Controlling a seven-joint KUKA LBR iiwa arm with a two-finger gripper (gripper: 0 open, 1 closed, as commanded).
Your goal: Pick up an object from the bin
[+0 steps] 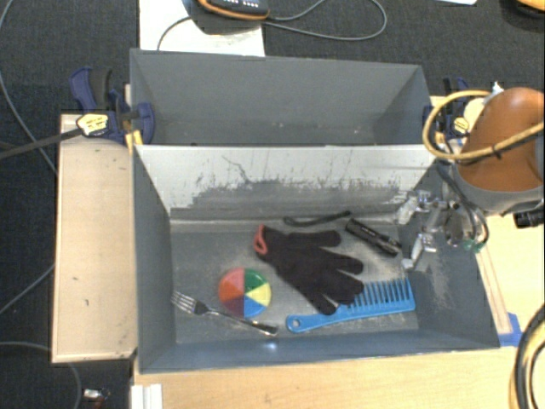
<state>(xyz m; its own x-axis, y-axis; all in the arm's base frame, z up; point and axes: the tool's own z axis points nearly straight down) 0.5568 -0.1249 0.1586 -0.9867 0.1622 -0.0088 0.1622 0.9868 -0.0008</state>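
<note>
My gripper (411, 235) hangs at the bin's right side, just above the floor, open, with nothing between its fingers. Just to its left lies a black pen-like tool (373, 235), slanted. A blue comb (358, 306) lies below the gripper along the front, teeth pointing to the back. A black glove (308, 267) with a red cuff tab sprawls in the middle of the bin, its fingers pointing toward the comb.
A ball (245, 292) with red, yellow, blue and green patches rests at the front left, with a metal fork (218, 308) beside it. A thin black strap (315, 220) lies behind the glove. The bin's right wall stands close to the gripper.
</note>
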